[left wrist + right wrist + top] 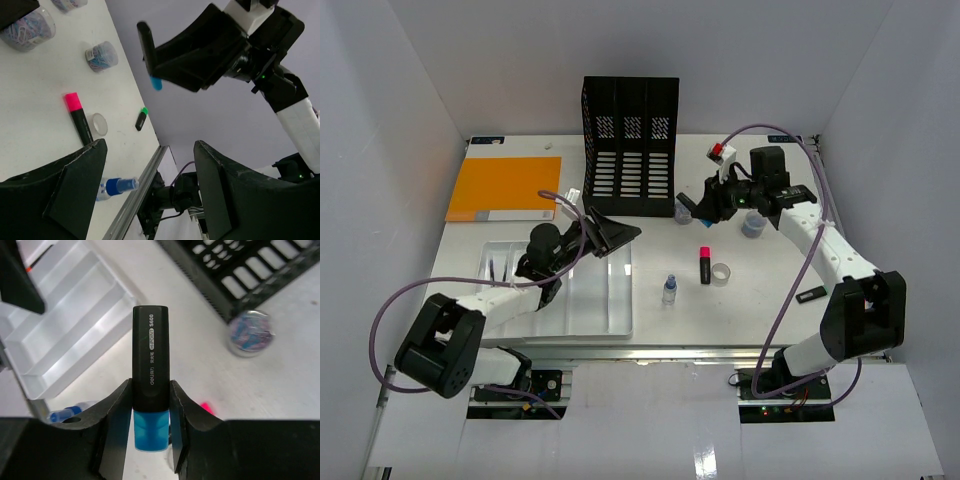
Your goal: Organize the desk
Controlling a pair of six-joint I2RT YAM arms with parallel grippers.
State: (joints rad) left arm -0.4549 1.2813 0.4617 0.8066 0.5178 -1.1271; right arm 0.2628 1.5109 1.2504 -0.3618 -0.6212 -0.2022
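Note:
The desk (775,300) is the large white tabletop with rail edges. My right gripper (695,207) is shut on a blue-capped black highlighter (150,385) and holds it in the air just right of the black file organiser (630,145); the highlighter also shows in the left wrist view (148,55). My left gripper (616,232) is open and empty above the far right corner of the white compartmented tray (590,300). Its fingers (75,185) stand wide apart.
An orange folder (505,188) lies at the back left. A spray bottle (669,289), a pink highlighter (705,264) and a tape roll (722,272) sit mid-desk. A paper-clip jar (753,224) and a green-capped highlighter (812,294) are at the right. Another jar (250,332) stands by the organiser.

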